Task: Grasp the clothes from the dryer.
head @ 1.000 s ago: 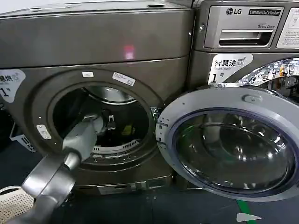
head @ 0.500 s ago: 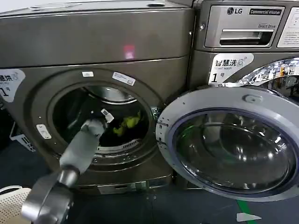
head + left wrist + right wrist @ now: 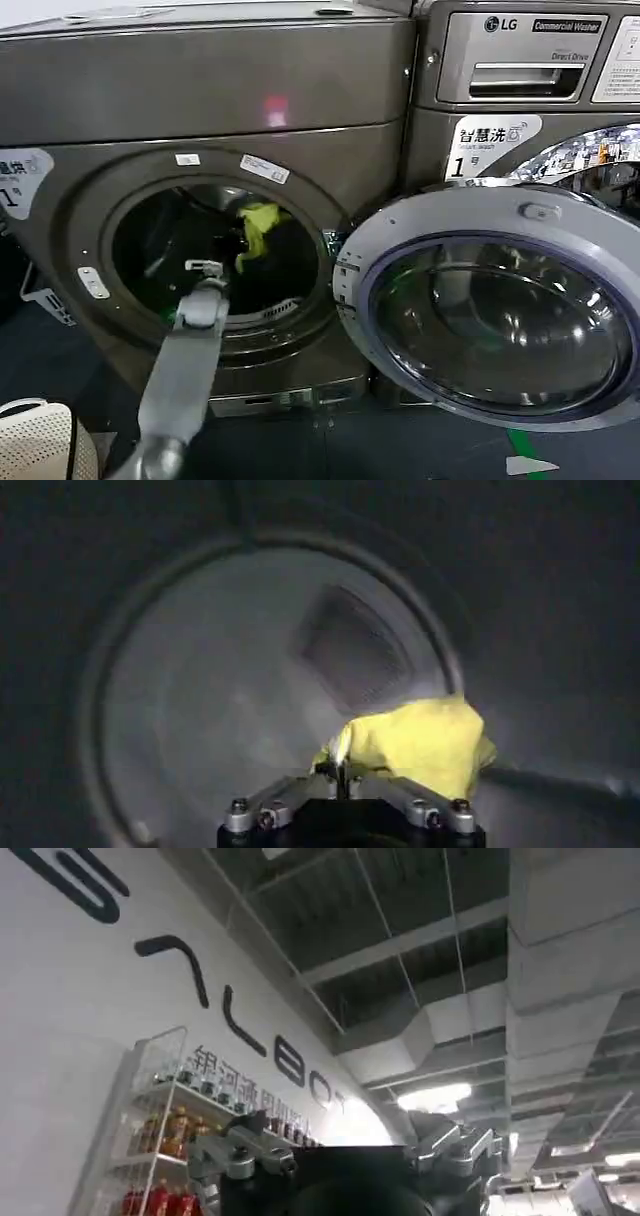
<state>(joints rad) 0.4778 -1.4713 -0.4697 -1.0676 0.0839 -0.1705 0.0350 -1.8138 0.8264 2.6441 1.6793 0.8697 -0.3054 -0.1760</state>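
The yellow-green clothes [image 3: 259,226] hang inside the porthole of the dryer [image 3: 200,90], pinched between the closed fingers of the left gripper [image 3: 343,772], while the right gripper [image 3: 350,1153] points toward the ceiling, its fingers spread apart.

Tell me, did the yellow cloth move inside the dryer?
Yes. The clothes rose from near the dryer porthole's bottom toward its top, gripped by the left gripper.
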